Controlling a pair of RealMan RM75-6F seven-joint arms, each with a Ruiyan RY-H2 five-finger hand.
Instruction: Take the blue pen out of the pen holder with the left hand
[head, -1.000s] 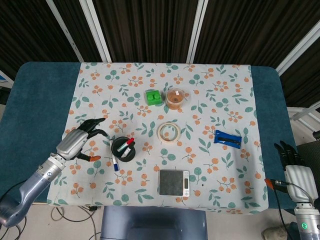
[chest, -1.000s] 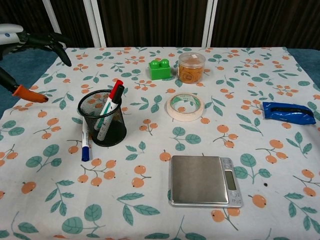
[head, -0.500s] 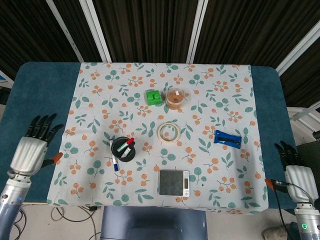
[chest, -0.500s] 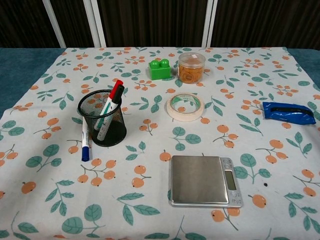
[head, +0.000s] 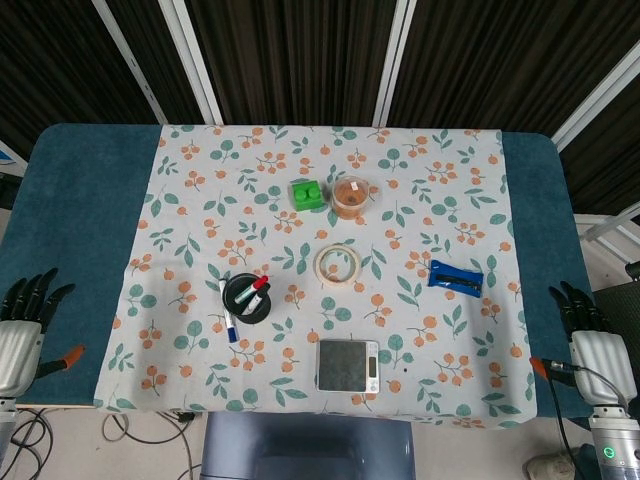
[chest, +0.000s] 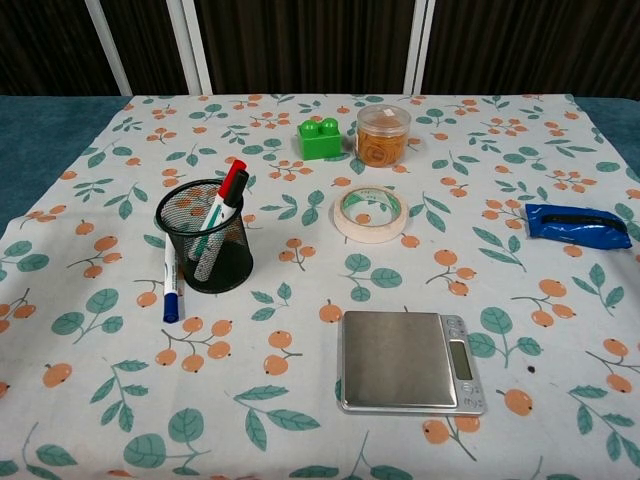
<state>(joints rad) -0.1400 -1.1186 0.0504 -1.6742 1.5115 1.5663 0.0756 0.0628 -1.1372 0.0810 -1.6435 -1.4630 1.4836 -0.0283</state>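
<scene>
The blue pen (head: 227, 312) (chest: 170, 284) lies flat on the cloth just left of the black mesh pen holder (head: 245, 297) (chest: 205, 237), touching its base. Inside the holder stand a red-capped marker (chest: 231, 180) and a dark-capped one. My left hand (head: 22, 335) hovers over the table's blue left part, fingers apart and holding nothing. My right hand (head: 590, 344) sits off the right edge, fingers extended, also holding nothing. The chest view shows neither hand.
A tape roll (chest: 368, 213), a silver scale (chest: 408, 361), a green block (chest: 321, 138), an orange-filled jar (chest: 383, 135) and a blue pouch (chest: 577, 225) lie on the patterned cloth (chest: 300, 420).
My left hand has drawn back from beside the pen holder, leftward and off the cloth's edge. The pen, the holder and my right hand have not moved.
</scene>
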